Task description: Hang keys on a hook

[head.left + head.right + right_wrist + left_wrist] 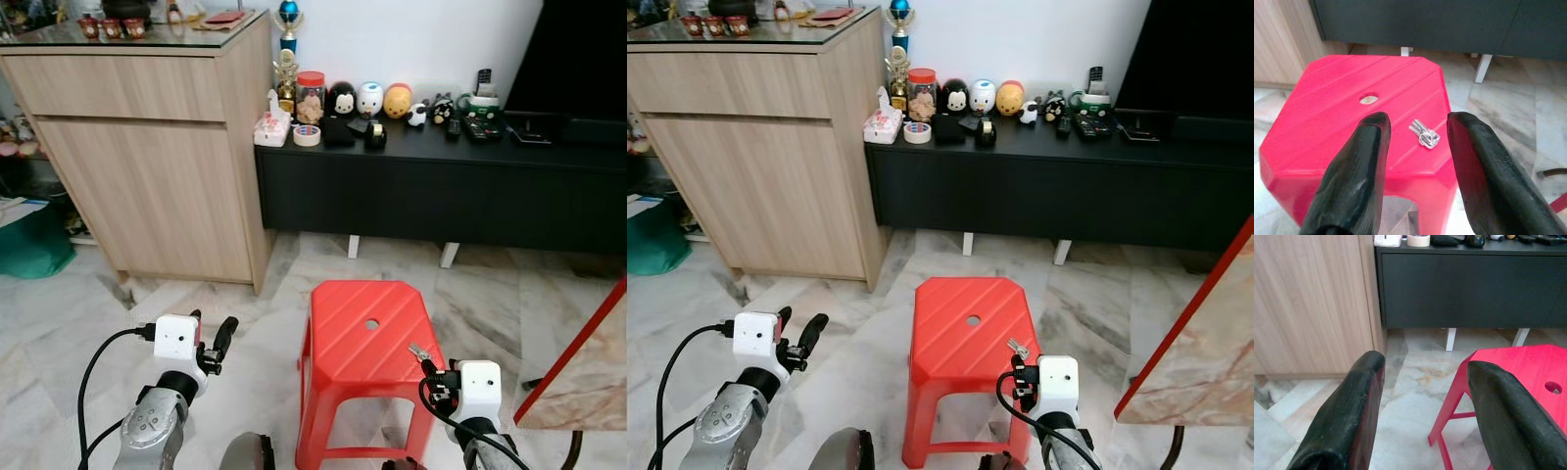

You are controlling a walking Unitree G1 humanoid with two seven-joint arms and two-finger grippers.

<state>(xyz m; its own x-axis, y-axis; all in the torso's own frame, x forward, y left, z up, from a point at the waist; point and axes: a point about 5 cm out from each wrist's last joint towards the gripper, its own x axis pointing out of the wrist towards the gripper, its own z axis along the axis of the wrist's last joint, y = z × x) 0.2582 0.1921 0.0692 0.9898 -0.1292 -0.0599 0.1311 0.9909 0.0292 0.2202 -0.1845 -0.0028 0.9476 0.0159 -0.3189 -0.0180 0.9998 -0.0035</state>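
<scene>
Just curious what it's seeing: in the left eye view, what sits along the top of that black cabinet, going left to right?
Tissue box → tape roll → black-eared figure → white figure → yellow figure → mug.

One red stool (367, 333) with one bunch of keys (1424, 133) on it. Two tools: left tool (210, 338) and right tool (428, 372), each with two fingers. One wooden cabinet (147, 147), one black table (441, 186). On the table: three round figures (369, 99), one jar (311, 96), one tape roll (307, 135), one trophy (287, 49).
</scene>
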